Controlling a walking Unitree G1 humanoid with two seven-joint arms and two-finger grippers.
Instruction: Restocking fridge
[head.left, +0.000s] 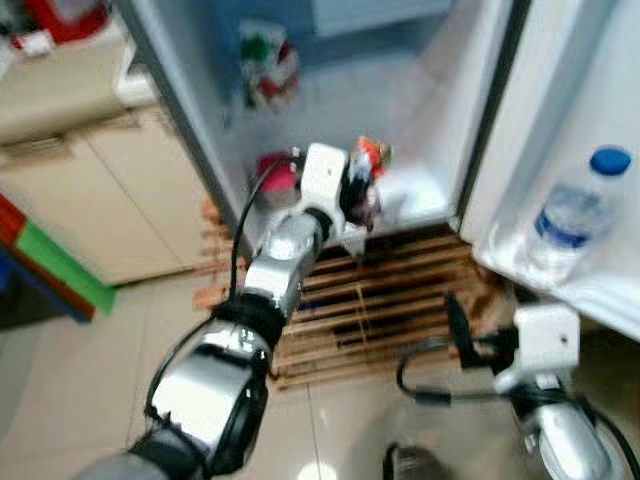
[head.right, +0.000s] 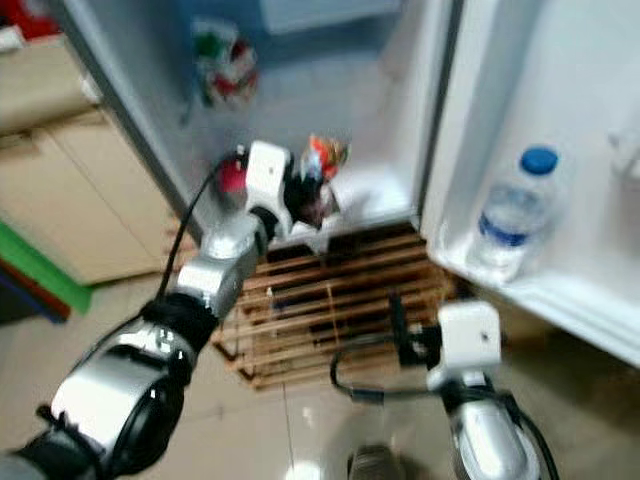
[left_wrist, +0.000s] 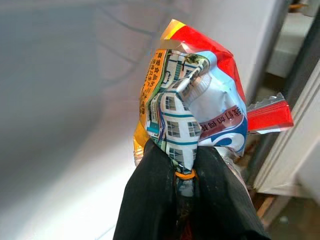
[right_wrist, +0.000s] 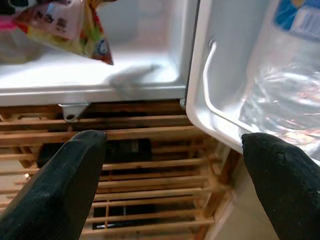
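Left gripper (left_wrist: 185, 172) clamped on snack bag (left_wrist: 192, 107), centre frame, inside fridge (head.left: 430, 120). Light, crinkly, soft; best held at bunched neck. Right gripper (right_wrist: 172, 165) wide open, empty.

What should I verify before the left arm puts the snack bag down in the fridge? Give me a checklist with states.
1. Grip: left tool is shut on the snack bag, pinching its bunched lower end. ok.
2. Fridge access: the fridge door stands open. ok.
3. Position: the bag is over the lower compartment floor. ok.
4. Landing spot: white floor beside the bag looks bare; a red item sits to the left. Clearance cannot tell.
5. Bag height above the floor: cannot tell.
6. Right tool: open, low over the wooden pallet, near the water bottle in the door shelf, away from the bag. ok.
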